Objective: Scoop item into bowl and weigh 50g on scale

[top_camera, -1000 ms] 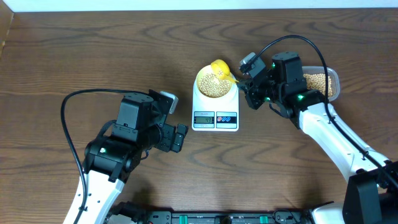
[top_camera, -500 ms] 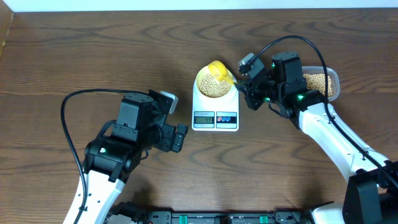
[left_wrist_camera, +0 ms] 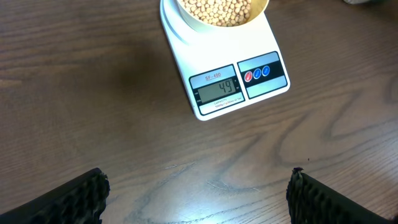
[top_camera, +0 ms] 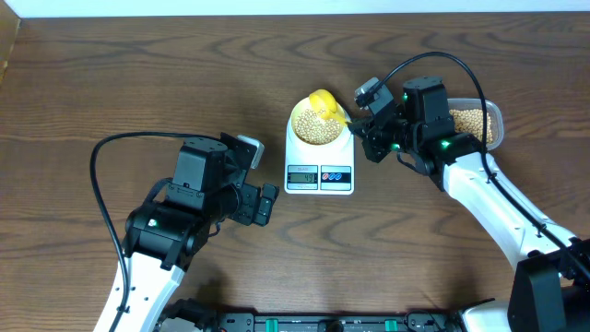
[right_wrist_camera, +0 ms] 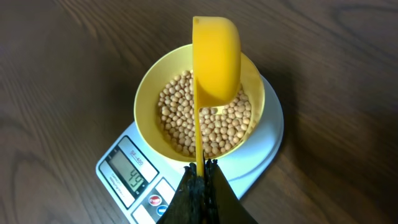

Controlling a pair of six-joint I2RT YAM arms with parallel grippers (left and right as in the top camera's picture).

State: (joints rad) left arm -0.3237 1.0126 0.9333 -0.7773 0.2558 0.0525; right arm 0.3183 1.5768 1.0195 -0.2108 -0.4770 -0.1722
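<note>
The white scale (top_camera: pixel 319 164) stands mid-table with the pale-yellow bowl (top_camera: pixel 319 124) on its platform, holding a layer of tan beans (right_wrist_camera: pixel 186 118). In the right wrist view the display (right_wrist_camera: pixel 134 176) reads 49. My right gripper (right_wrist_camera: pixel 202 167) is shut on the thin handle of a yellow scoop (right_wrist_camera: pixel 216 59). The scoop is turned on its side over the bowl's (right_wrist_camera: pixel 146 99) far half. My left gripper (left_wrist_camera: pixel 198 196) is open over bare wood, short of the scale's (left_wrist_camera: pixel 236 68) front edge, with nothing between its fingers (left_wrist_camera: pixel 74 199).
A clear plastic container (top_camera: pixel 476 124) with more beans sits at the right, behind my right arm (top_camera: pixel 479 189). The left arm (top_camera: pixel 175 221) and its cable occupy the lower left. Dark wooden tabletop surrounds the scale.
</note>
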